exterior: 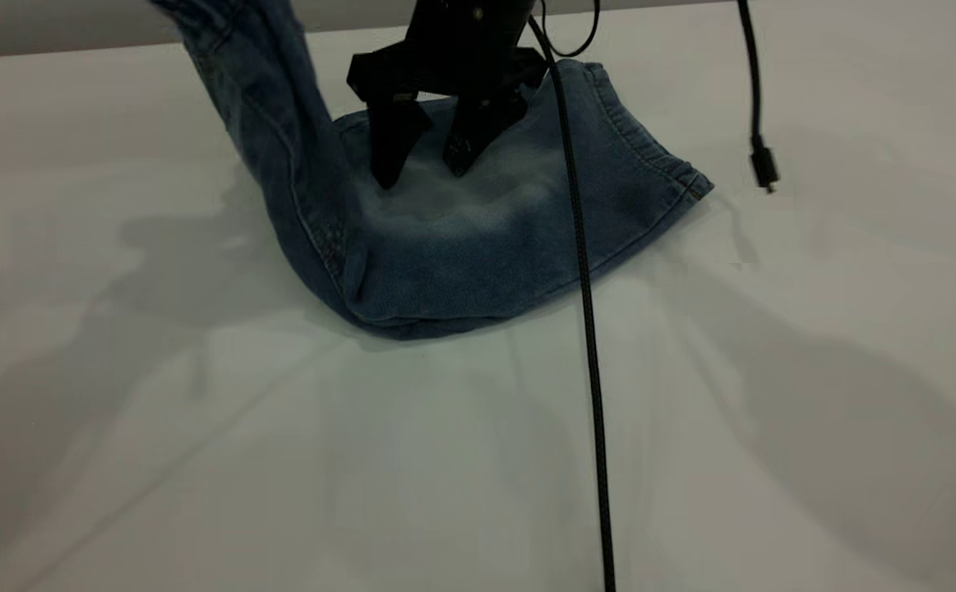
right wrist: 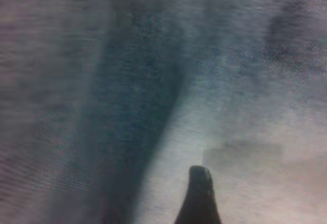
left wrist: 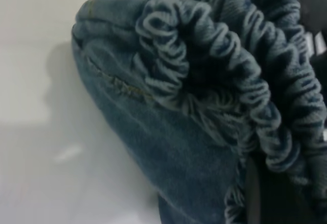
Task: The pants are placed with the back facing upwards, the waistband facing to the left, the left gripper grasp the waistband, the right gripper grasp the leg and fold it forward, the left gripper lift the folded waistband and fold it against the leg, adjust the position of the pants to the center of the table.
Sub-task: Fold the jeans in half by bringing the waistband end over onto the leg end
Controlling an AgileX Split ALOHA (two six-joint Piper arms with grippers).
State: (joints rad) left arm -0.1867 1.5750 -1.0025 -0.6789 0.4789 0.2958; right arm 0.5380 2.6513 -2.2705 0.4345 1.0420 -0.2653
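The blue denim pants (exterior: pixel 478 247) lie folded on the white table (exterior: pixel 198 460). Their left part rises steeply and leaves the exterior view at the top left. In the left wrist view the ruffled waistband (left wrist: pixel 225 66) bunches right at my left gripper (left wrist: pixel 278 193), which is shut on it; the gripper itself is out of the exterior view. My right gripper (exterior: pixel 422 168) stands open over the leg (exterior: pixel 461 197), both tips just above the pale faded patch. One of its fingertips (right wrist: pixel 199 193) shows against pale denim (right wrist: pixel 245 106) in the right wrist view.
A black braided cable (exterior: pixel 588 329) runs from the right arm across the pants to the table's front edge. A second cable with a plug (exterior: pixel 764 168) hangs at the right. Bare table surrounds the pants on the front, left and right.
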